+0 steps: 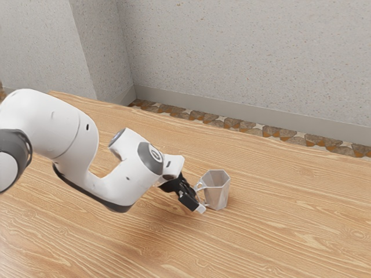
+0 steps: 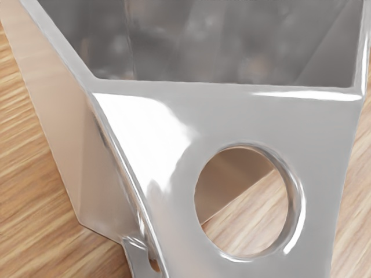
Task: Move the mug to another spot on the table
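The silver-grey faceted metal mug (image 1: 217,188) stands upright on the light-brown wooden table (image 1: 278,231). The black two-finger gripper (image 1: 193,201) sits at the mug's flat handle (image 1: 201,186), on the mug's side toward the exterior view's left, low over the tabletop. The white robot arm (image 1: 87,156) lies further from the mug on that same side. Behind the mug, past the table's far edge, a strip of brown cobbled floor (image 1: 278,133) runs along the foot of the grey speckled wall (image 1: 243,52). In the wrist view the mug (image 2: 58,127) is just under the hand, its handle (image 2: 324,174) nearest.
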